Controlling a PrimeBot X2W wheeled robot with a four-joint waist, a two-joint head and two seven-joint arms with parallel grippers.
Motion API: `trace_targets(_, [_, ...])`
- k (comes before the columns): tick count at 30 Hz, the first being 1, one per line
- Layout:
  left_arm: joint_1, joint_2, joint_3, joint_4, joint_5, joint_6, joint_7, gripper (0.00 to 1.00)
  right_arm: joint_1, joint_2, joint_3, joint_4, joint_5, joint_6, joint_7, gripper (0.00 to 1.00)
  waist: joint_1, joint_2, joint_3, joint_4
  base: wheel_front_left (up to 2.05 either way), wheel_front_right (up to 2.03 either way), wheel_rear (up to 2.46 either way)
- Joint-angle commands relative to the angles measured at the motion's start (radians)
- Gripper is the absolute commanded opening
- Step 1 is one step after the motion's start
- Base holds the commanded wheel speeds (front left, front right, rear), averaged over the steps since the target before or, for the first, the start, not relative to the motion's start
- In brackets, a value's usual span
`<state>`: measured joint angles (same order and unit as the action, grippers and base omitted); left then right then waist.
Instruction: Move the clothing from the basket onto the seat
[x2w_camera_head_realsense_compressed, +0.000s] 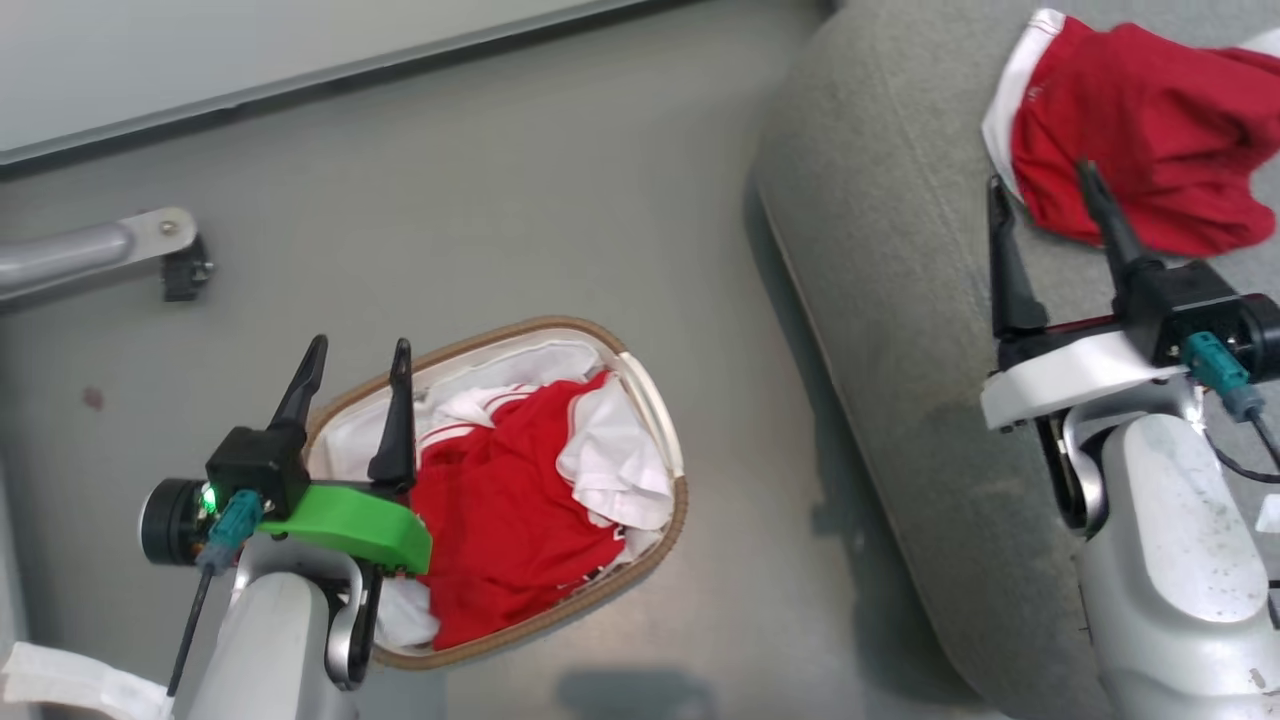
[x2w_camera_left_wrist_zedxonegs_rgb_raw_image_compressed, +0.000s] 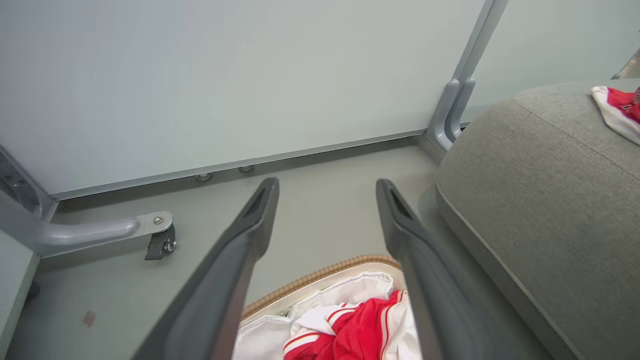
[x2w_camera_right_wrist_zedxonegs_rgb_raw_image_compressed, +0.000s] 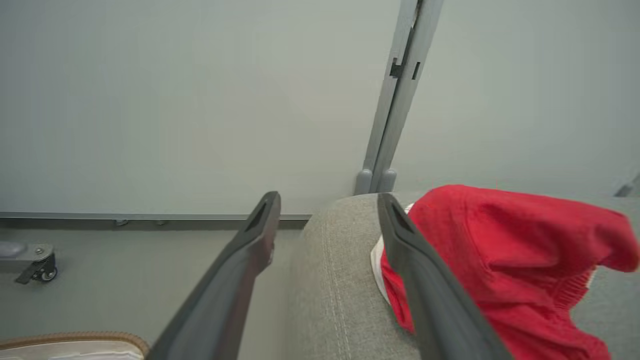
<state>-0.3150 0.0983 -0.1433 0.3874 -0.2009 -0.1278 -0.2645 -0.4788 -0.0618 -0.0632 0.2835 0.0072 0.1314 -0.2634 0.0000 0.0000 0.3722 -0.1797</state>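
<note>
Here, a red garment (x2w_camera_head_realsense_compressed: 1150, 130) lies on the seat (x2w_camera_head_realsense_compressed: 880, 300); the basket (x2w_camera_head_realsense_compressed: 655, 400) beside the seat holds more clothing (x2w_camera_head_realsense_compressed: 500, 510); both jaws stand wide, empty.

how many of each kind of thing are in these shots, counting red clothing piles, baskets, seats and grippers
seat: 1
basket: 1
red clothing piles: 2, the seat pile and the basket pile
grippers: 2, the left gripper and the right gripper, both open and holding nothing
total: 6
</note>
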Motion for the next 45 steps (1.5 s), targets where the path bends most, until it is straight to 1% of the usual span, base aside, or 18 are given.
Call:
trace_targets(1, [0.024,-0.007,0.021,0.006,0.006,-0.003,0.0,1.0,0.026,-0.002,0.009,0.006,0.005,-0.001,-0.002,1.0,0.0,0.0,-0.06,0.081,0.0,0.0,0.0])
trace_targets(8, [0.063,-0.026,0.113,0.029,0.028,-0.002,0.001,1.0,0.046,0.007,0.074,0.044,0.031,-0.001,-0.002,1.0,0.0,0.0,-0.097,0.133,0.0,0.0,0.0])
trace_targets(9, [0.069,-0.029,0.128,0.032,0.03,-0.002,0.0,1.0,0.051,0.008,0.085,0.05,0.049,-0.001,-0.002,1.0,0.0,0.0,-0.103,0.138,0.0,0.0,0.0])
trace_targets(15, [0.106,-0.039,0.186,0.048,0.048,-0.001,0.0,1.0,0.076,0.009,0.132,0.076,0.101,-0.001,-0.002,1.0,0.0,0.0,-0.145,0.151,0.0,0.0,0.0])
trace_targets(21, [0.146,-0.045,0.213,0.061,0.059,0.0,0.0,1.0,0.116,0.009,0.158,0.104,0.118,-0.001,-0.002,1.0,0.0,0.0,-0.196,0.15,0.0,0.0,0.0])
trace_targets(25, [0.183,-0.046,0.218,0.069,0.055,0.004,0.0,1.0,0.156,0.009,0.16,0.12,0.117,-0.001,-0.002,1.0,0.0,0.0,-0.234,0.147,0.0,0.0,0.0])
trace_targets(31, [0.246,-0.047,0.191,0.068,0.021,0.021,0.0,1.0,0.206,0.009,0.172,0.141,0.118,-0.001,-0.002,1.0,0.0,0.0,-0.286,0.135,0.0,0.0,0.0])
trace_targets(38, [0.275,-0.046,0.168,0.066,0.007,0.039,0.0,1.0,0.238,0.009,0.169,0.143,0.124,-0.001,-0.002,1.0,0.0,0.0,-0.308,0.133,0.0,0.0,0.0])
trace_targets(45, [0.294,-0.046,0.153,0.071,0.01,0.039,0.0,1.0,0.266,0.009,0.167,0.154,0.131,-0.001,-0.002,1.0,0.0,0.0,-0.318,0.13,0.0,0.0,0.0])
